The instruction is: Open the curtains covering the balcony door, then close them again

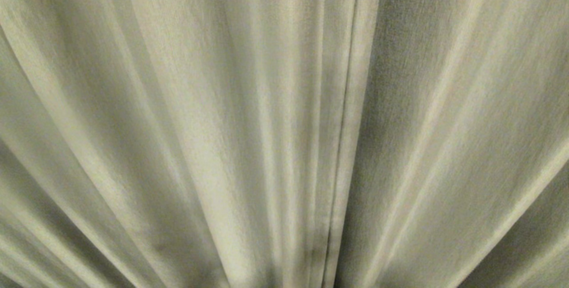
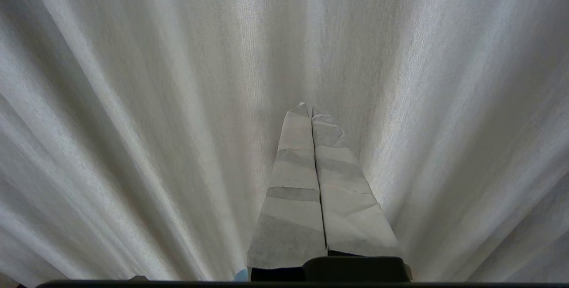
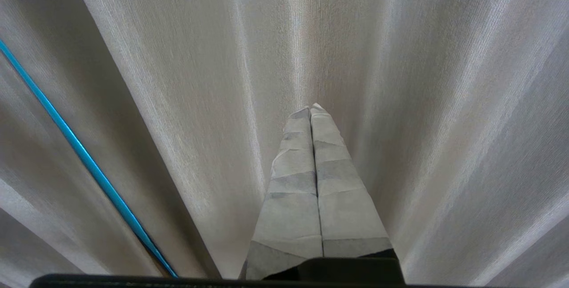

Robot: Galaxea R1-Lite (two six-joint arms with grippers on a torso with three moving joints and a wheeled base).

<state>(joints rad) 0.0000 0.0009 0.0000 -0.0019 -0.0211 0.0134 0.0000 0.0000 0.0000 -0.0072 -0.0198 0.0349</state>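
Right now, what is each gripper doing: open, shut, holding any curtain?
Left gripper: shut, nothing between its fingers, pointed at the curtains.
Right gripper: shut, empty, pointed at the curtains too.

Couldn't see past the curtains (image 1: 186,137) anywhere; pleats filled the head view edge to edge, top and hem both cut off. Nothing visible behind the fabric, balcony door fully hidden. Couldn't tell from any view which layer sat in front. Dark seam (image 1: 344,114) between two panels ran off both edges. Thin blue line (image 3: 84,159) in the right wrist view cut off at both ends, impossible to identify. Neither arm showed in the head view.
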